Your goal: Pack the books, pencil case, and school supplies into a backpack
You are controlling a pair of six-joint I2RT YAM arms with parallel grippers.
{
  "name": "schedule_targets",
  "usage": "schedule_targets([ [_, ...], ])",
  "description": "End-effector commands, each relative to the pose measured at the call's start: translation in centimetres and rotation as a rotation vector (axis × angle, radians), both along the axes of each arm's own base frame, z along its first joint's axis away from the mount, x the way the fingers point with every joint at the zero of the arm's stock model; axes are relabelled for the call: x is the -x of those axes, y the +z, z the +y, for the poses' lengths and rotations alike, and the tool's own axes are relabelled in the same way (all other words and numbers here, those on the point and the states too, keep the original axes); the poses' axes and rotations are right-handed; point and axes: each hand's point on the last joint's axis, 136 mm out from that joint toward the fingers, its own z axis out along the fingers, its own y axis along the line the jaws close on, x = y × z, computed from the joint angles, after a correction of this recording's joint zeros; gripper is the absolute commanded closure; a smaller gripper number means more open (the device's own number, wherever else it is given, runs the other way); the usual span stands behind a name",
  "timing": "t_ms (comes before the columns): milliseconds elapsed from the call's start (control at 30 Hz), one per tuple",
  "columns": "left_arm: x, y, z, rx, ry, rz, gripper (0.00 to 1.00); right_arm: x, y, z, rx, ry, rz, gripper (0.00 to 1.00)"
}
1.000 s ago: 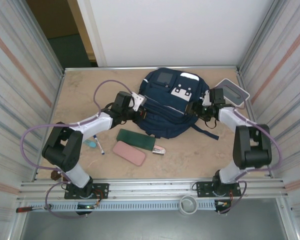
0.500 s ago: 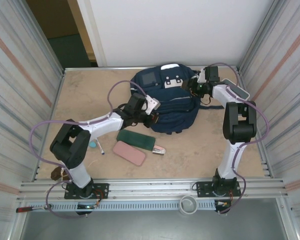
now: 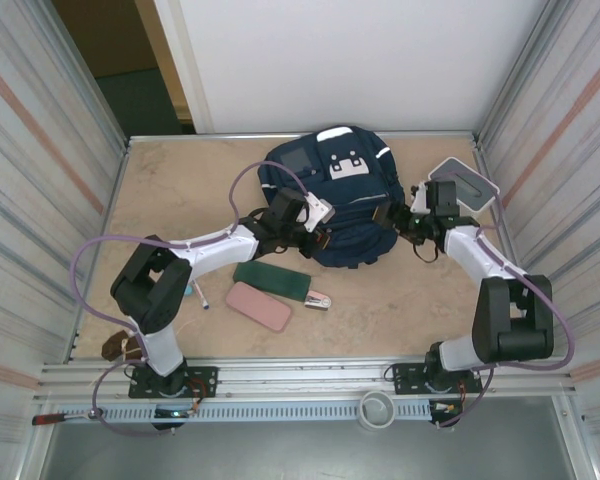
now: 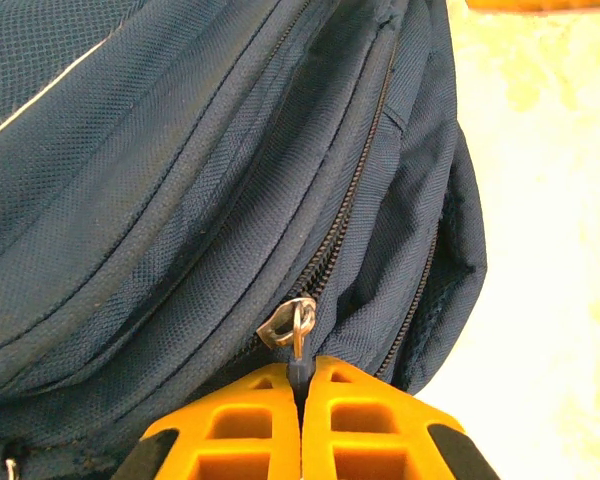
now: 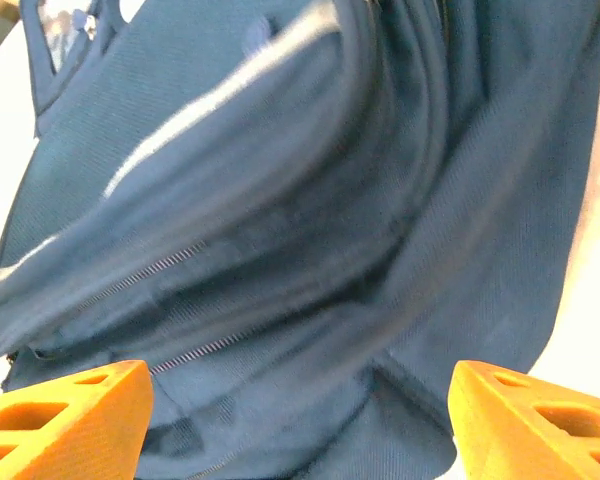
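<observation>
- Pinching the zipper pull, the left gripper has its fingers pressed together at the backpack's near-left side. It sits further right than a second ago.
- Right gripper has its fingers spread wide and holds nothing, with the pack's fabric just ahead of them. Half a second ago it was at the pack's far-right corner; now it is beside the right flank.
- Backpack lies at the far middle of the table, more bunched than a second ago.
- Stapler and pen lie on the table nearer than the pack, unmoved.
</observation>
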Motion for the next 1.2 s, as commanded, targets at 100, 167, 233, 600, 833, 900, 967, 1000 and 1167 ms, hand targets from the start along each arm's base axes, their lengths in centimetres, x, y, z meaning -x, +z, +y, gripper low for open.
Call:
schedule_targets([
  [100, -0.1, 1.4, -1.2, 0.044, -0.020, -0.019, 1.00, -0.2, -0.7, 1.8, -0.075, -0.018, 0.006, 0.27],
  [167, -0.1, 1.5, -1.1, 0.043, -0.018, -0.020, 1.00, -0.3, -1.2, 2.5, -0.082, -0.008, 0.010, 0.31],
  [233, 0.0, 1.4, -1.0, 0.040, -0.016, -0.023, 1.00, -0.5, -1.7, 3.2, -0.080, 0.005, 0.019, 0.35],
  [600, -1.2, 1.1, 1.3, -0.056, 0.064, -0.092, 1.00, -0.5, -2.3, 1.5, 0.028, -0.005, 0.007, 0.82],
  [833, -3.4, 0.3, 6.6, -0.117, 0.189, -0.094, 1.00, 0.2, -1.2, 0.5, 0.011, 0.015, -0.011, 1.00],
  [900, -4.0, 0.5, 8.0, -0.117, 0.219, -0.099, 1.00, 0.3, -1.2, 0.3, 0.010, 0.019, -0.009, 1.00],
  [967, -4.5, 0.5, 9.4, -0.123, 0.251, -0.101, 1.00, 0.4, -1.2, 0.5, 0.006, 0.031, -0.012, 1.00],
  [1000, -4.9, 0.4, 10.2, -0.126, 0.267, -0.097, 1.00, 0.4, -1.2, 0.6, 0.004, 0.039, -0.010, 1.00],
  [1167, -7.2, -0.1, 13.3, -0.146, 0.361, -0.084, 1.00, 0.4, -1.2, 1.0, 0.000, 0.072, -0.011, 1.00],
])
